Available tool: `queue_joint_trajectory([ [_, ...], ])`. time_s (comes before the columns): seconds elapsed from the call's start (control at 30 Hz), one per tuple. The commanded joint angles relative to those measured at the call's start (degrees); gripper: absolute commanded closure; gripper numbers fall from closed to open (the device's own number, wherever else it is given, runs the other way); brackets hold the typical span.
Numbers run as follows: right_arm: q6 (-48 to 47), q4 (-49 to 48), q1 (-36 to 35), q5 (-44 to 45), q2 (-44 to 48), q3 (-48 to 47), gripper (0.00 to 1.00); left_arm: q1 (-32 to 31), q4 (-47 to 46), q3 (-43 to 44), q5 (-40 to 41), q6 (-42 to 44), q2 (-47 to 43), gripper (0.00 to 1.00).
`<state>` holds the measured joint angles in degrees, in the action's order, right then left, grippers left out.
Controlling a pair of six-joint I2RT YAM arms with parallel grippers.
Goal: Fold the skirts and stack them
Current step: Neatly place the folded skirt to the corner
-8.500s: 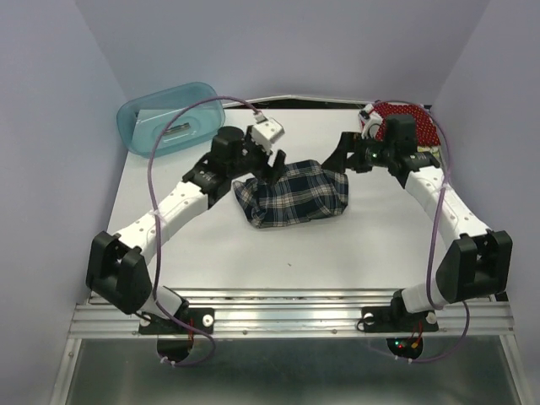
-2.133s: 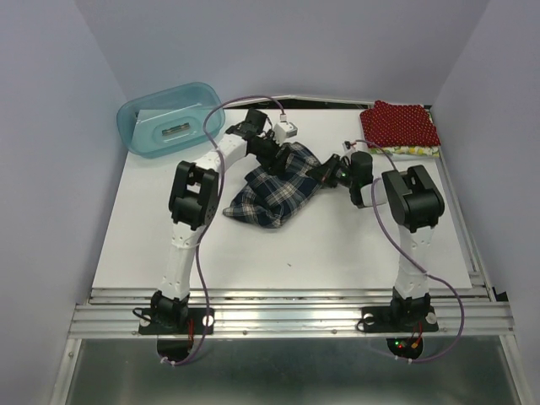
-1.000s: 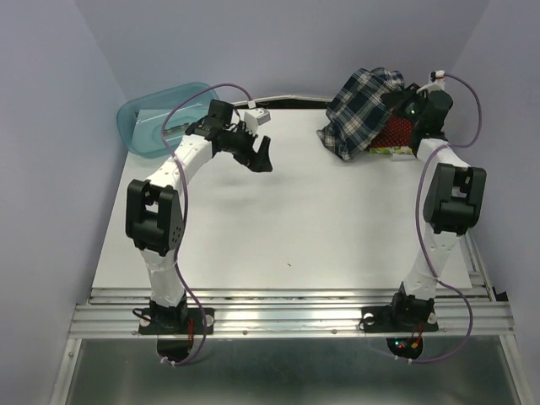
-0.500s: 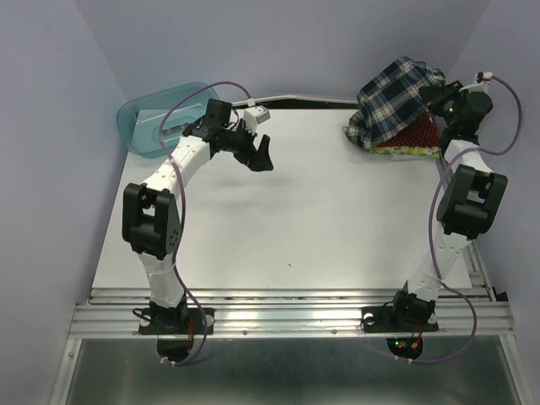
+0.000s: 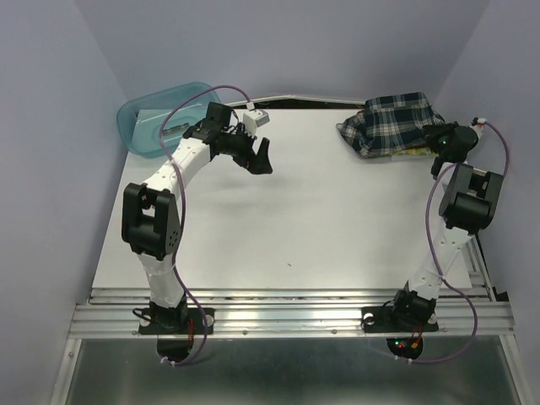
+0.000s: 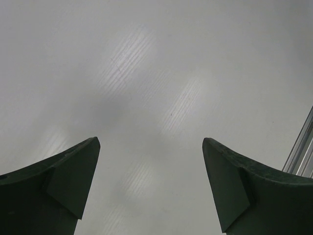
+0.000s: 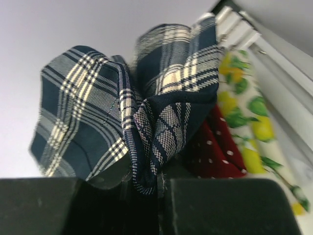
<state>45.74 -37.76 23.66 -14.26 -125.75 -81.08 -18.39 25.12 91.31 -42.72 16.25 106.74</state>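
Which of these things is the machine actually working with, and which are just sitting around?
Part of the job: plaid skirt, red dotted skirt, lemon-print skirt.
Just lying about: teal tub at the far left corner.

White table, top and wrist views. Its smooth pale surface lies below the left gripper. A translucent teal tub stands on it at the far corner, beyond and to the left of that gripper. Just to the left of the right gripper, the yellowish patterned skirt lies flat on the tabletop, bearing the red skirt and the plaid skirt above it.
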Motion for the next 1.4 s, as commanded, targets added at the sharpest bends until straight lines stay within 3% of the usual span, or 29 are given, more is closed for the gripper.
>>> queue_joint_trajectory([
  [0.0, 3.4, -4.1, 1.0, 8.8, -0.8, 1.3, 0.99, -0.2, 0.0, -1.0, -0.1, -0.1, -4.7, 0.01],
  [0.23, 5.2, -0.1, 1.0, 16.3, 0.2, 3.6, 0.98, -0.2, 0.7, -1.8, 0.9, 0.2, -5.0, 0.01],
  [0.27, 5.4, -0.1, 1.0, 16.4, 0.5, 3.8, 0.93, -0.2, 0.6, -1.8, 1.0, 0.2, -5.1, 0.01],
  [0.3, 5.3, 0.0, 1.0, 16.2, 0.9, 4.0, 0.62, -0.2, 0.5, -1.9, 0.9, 0.2, -5.3, 0.01],
  [0.37, 5.2, 0.4, 1.0, 15.0, 1.6, 3.6, 0.57, -0.2, 0.4, -1.9, 1.0, 0.0, -5.5, 0.01],
  [0.47, 4.8, 0.8, 1.0, 14.8, 3.1, 3.5, 0.37, -0.2, 0.3, -1.8, 1.2, -0.1, -5.5, 0.01],
  [0.57, 4.3, 1.4, 1.0, 14.8, 5.1, 3.9, 0.30, -0.2, 0.2, -2.0, 1.8, 0.1, -5.9, 0.01],
  [0.77, 1.9, 4.3, 3.3, 12.3, 10.1, 6.4, 0.00, 1.3, -2.1, -4.4, 3.1, -0.8, -7.9, 0.01],
  [0.97, -3.6, 8.3, 5.3, 8.8, 19.3, 13.0, 0.00, 4.2, -6.1, -8.2, 3.4, -4.3, -9.2, 0.01],
  [1.13, -17.4, 17.1, 6.5, 2.2, 28.9, 18.8, 0.00, 5.3, -9.5, -12.4, 9.2, -5.4, -11.7, 0.01],
  [1.23, -28.4, 28.7, 6.5, -8.5, 35.0, 18.7, 0.00, 5.3, -7.9, -11.9, 16.2, -2.4, -13.2, 0.01],
  [1.27, -31.6, 31.6, 6.5, -17.6, 37.5, 18.1, 0.00, 5.4, -8.5, -13.0, 19.5, -2.4, -13.8, 0.01],
  [1.37, -43.5, 47.4, 5.8, -31.3, 41.7, 14.8, 0.00, 5.6, -11.0, -18.2, 20.5, -0.3, -18.4, 0.01],
])
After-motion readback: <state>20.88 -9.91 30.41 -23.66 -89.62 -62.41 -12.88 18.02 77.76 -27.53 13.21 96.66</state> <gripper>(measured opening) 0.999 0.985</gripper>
